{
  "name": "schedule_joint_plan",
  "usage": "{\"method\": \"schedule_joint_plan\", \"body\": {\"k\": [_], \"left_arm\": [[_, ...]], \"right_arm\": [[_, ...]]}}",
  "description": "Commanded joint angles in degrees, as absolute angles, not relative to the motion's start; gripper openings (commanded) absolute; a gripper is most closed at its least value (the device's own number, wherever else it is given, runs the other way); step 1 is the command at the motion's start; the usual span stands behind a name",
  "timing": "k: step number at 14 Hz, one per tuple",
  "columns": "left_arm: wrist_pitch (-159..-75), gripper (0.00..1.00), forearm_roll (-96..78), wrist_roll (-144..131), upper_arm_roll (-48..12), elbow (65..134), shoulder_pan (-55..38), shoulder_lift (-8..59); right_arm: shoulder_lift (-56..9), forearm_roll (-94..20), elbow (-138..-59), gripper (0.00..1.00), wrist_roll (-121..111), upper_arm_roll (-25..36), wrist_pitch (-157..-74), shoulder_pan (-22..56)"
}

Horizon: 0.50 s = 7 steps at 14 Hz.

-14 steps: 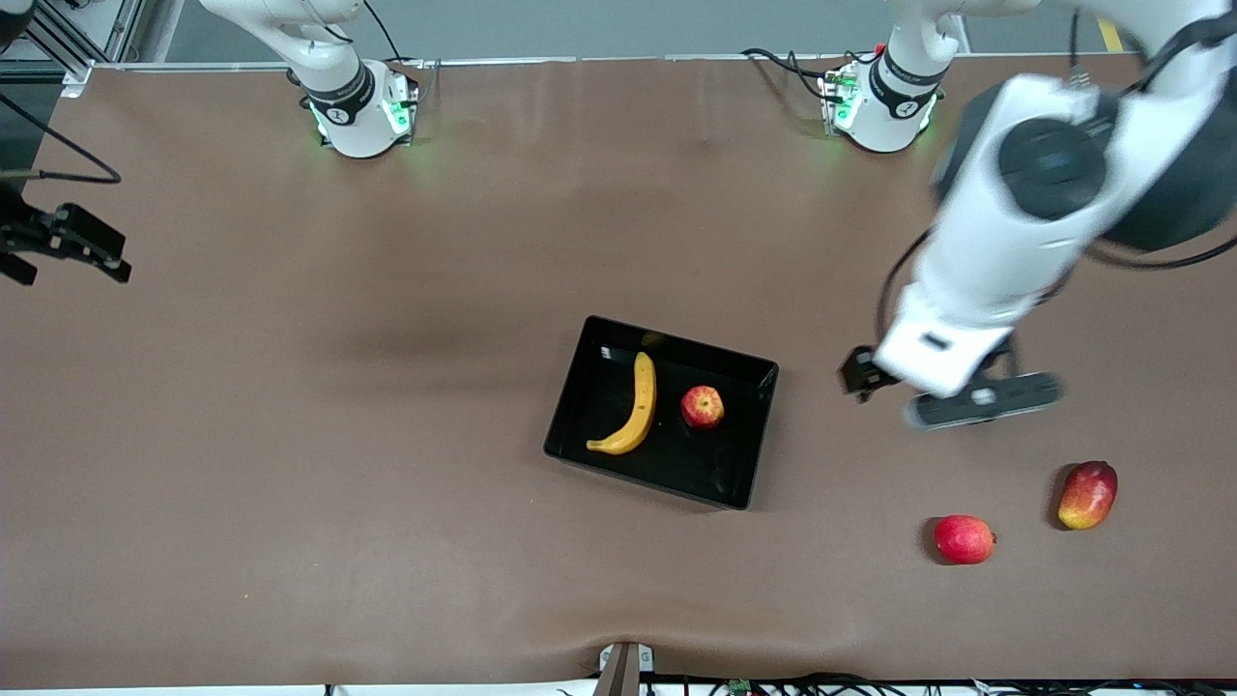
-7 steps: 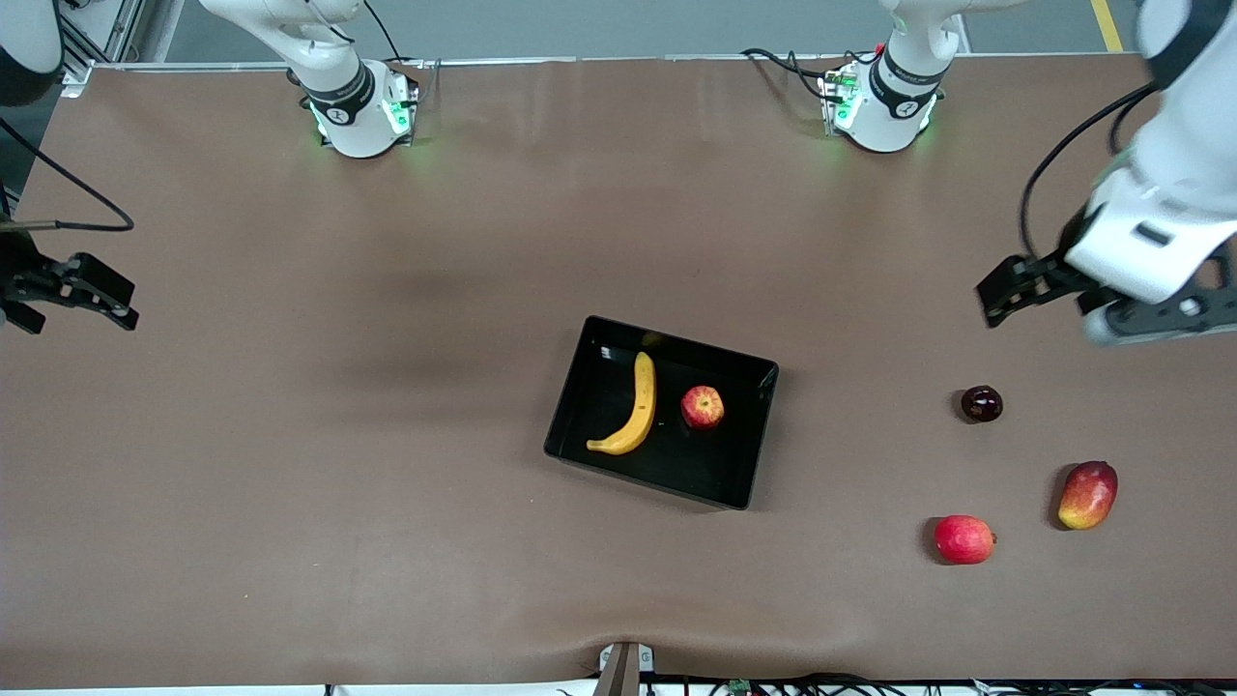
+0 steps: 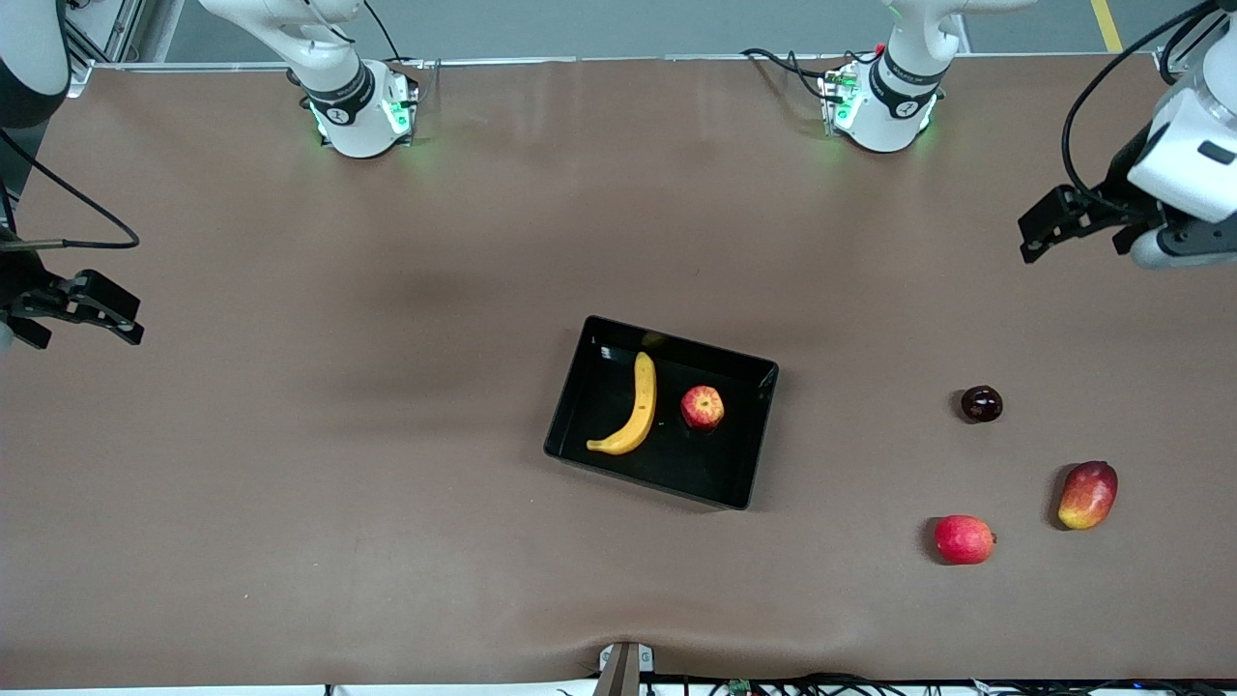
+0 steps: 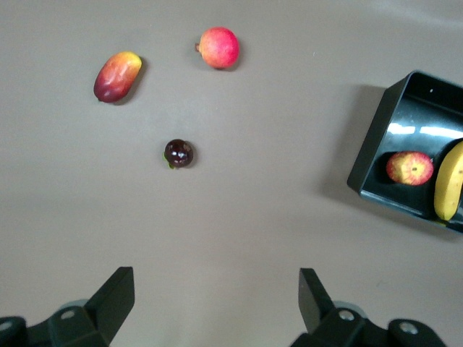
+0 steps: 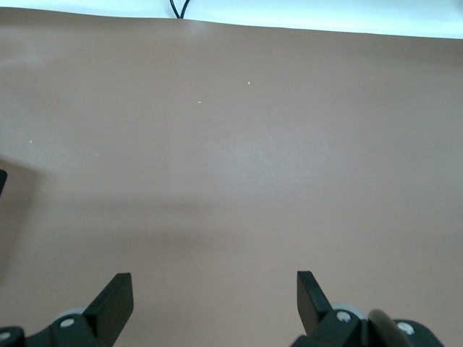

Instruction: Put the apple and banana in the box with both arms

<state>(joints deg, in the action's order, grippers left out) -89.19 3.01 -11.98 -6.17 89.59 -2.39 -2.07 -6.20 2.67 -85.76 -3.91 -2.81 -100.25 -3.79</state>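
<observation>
The black box [image 3: 720, 469] sits at mid-table. The yellow banana [image 3: 633, 411] and the red, yellow-streaked apple [image 3: 703, 407] lie side by side in it. In the left wrist view the box [image 4: 377, 144], apple [image 4: 409, 168] and banana [image 4: 448, 189] show at the picture's edge. My left gripper [image 3: 1042, 230] is open and empty, up over bare table at the left arm's end, well away from the box; its own view [image 4: 215, 289] shows the jaws wide apart. My right gripper [image 3: 82, 324] is open and empty over the right arm's end, with only bare table in its view [image 5: 215, 289].
Three loose fruits lie toward the left arm's end: a small dark round fruit [image 3: 981, 403], a pinkish-red round fruit [image 3: 963, 538] and a red-and-yellow mango-like fruit [image 3: 1087, 494]. They also show in the left wrist view: dark fruit [image 4: 178, 153], pinkish fruit [image 4: 219, 48], mango-like fruit [image 4: 116, 76].
My left arm has swung up and away from beside the box toward its own end of the table, uncovering the dark fruit. My right gripper has drifted a little. The fruits in the box have not moved.
</observation>
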Motion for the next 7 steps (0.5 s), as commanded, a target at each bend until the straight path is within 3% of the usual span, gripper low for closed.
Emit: {"method": "schedule_joint_plan", "body": {"k": [1,7], "left_arm": [[-89.65,1.00,2.11,-10.90,-5.45,93.43,-3.60,-5.80],[-89.39,1.00,2.02,-10.28,-5.54,92.72,-3.08,-5.10]], "right_arm": [[-6.42,3.34,-84.29,1.00,-3.34,-2.64,-98.97,-3.87],[-5.36,3.25,-84.29,1.00,-3.25,-2.37,-95.55,-6.24]]}}
